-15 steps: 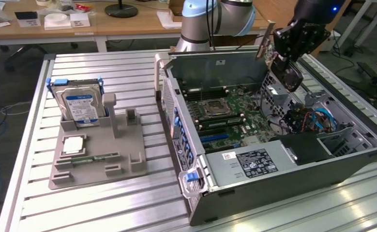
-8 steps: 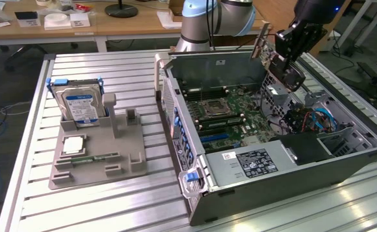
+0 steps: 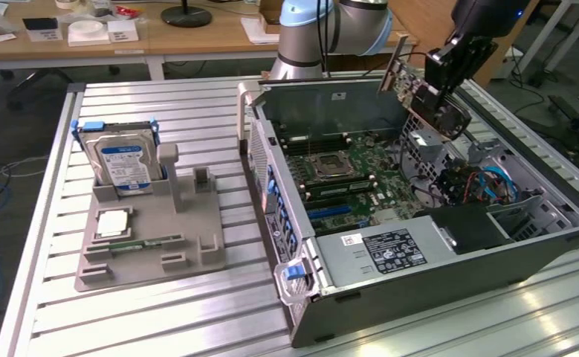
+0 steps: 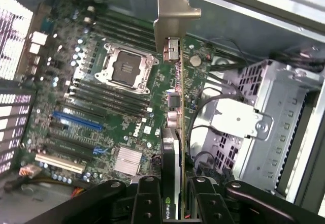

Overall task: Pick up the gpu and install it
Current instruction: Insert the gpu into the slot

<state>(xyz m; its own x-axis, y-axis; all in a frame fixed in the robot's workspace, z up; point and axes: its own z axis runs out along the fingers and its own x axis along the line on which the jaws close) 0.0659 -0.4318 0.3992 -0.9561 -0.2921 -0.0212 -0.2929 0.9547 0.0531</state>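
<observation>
On the slatted table (image 3: 170, 97), the nearest things in the exterior view are a grey holder (image 3: 146, 266) at eight o'clock and the dark wall of an open computer case (image 3: 448, 290) at five o'clock. A memory stick (image 3: 135, 244) lies flat in the holder. Behind it, toward ten o'clock, a hard drive (image 3: 123, 163) stands upright in a slot.

Inside the case, a power supply (image 3: 389, 253) sits at the near end. Past it lies the green motherboard (image 3: 354, 175) with its processor socket (image 3: 327, 160) and a blue slot (image 3: 334, 210).

Farther back, at about two o'clock, the gripper (image 3: 443, 82) holds the gpu (image 3: 423, 100) up over the far right corner of the case. The card is tilted and clear of the motherboard.

In the wrist view the gripper (image 4: 175, 203) has the gpu (image 4: 175, 132) edge-on between its black fingers (image 4: 147, 198). They are partly closed and press on both faces of the card. The card's silver bracket (image 4: 172, 10) is at the end away from the gripper, and the socket (image 4: 124, 66) and blue slot (image 4: 76, 120) lie below.

Beyond the case, at twelve o'clock, stands the arm (image 3: 319, 37), and behind it a wooden desk (image 3: 170, 41).
</observation>
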